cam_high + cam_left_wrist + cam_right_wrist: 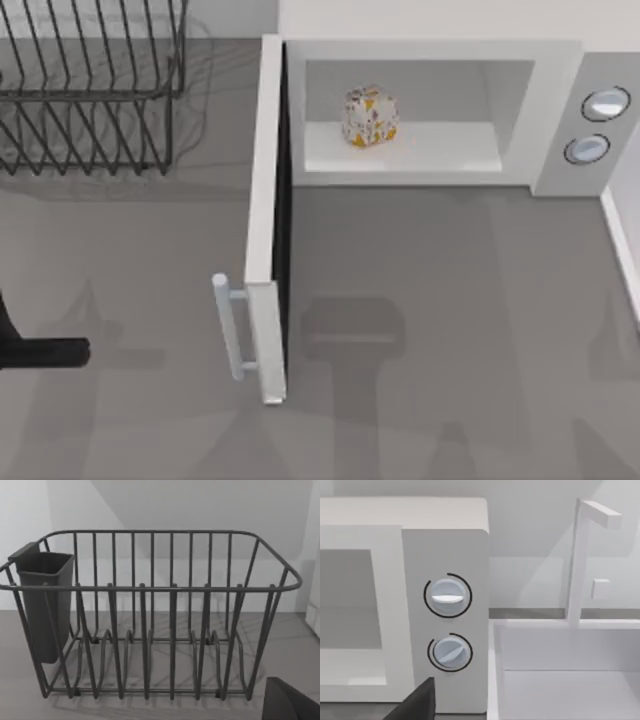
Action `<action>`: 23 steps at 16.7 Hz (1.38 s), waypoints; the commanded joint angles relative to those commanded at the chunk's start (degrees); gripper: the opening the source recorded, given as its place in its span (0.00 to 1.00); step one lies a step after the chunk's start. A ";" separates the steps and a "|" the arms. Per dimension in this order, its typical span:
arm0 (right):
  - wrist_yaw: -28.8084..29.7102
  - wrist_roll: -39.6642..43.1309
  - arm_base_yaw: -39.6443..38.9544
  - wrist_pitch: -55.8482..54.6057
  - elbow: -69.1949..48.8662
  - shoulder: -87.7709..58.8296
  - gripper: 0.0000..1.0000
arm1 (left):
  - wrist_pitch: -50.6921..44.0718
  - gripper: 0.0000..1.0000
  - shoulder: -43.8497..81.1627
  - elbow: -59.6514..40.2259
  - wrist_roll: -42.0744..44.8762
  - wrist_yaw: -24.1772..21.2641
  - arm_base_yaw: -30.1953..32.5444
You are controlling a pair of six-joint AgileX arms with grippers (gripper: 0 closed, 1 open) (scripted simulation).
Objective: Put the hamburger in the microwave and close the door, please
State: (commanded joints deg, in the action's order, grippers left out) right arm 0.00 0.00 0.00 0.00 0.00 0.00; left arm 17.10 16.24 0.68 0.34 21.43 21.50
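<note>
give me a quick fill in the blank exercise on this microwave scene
1. The hamburger sits inside the ____.
2. The door stands ____, its handle towards the top view's left.
3. The side panel carries ____ round knobs.
4. The dark wire dish rack holds a dark ____ at one end.

Missing words: microwave; open; two; cup

My left arm is plain matte black, a smooth rounded bar with a curved black piece behind it. In each wrist view a dark, flat-faced wedge of my own body shows, unmarked.
</note>
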 joint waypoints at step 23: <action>0.00 0.00 0.00 0.00 0.00 0.00 1.00 | -49.62 0.00 45.91 -45.54 -24.43 0.93 12.22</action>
State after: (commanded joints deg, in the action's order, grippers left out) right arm 0.00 0.00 0.00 0.00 0.00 0.00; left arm -32.52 62.15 -44.87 -24.10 22.35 33.72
